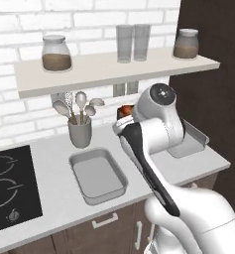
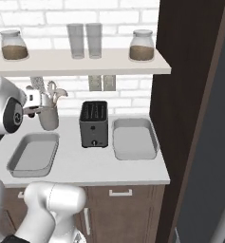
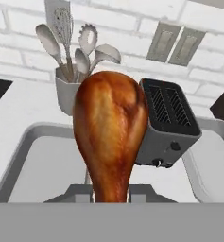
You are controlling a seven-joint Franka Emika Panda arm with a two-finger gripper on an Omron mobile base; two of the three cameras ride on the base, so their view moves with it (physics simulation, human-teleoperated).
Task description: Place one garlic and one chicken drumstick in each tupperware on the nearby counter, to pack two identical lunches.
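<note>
Holding a chicken drumstick [image 3: 111, 137] clamped in my gripper [image 3: 110, 191] above the left tupperware [image 2: 19, 163], I judge both trays still empty.

A white brick wall [image 2: 128, 19] carries a pale shelf [image 2: 80, 62] with two jars [image 2: 141, 45] and two glasses [image 2: 85, 41], and outlets [image 2: 102, 82] sit below it. A dark tall cabinet [image 2: 185, 95] stands at the right. Brown cabinets [image 1: 109, 225] with silver handles sit underneath, beside a black cooktop [image 1: 10, 186].
</note>
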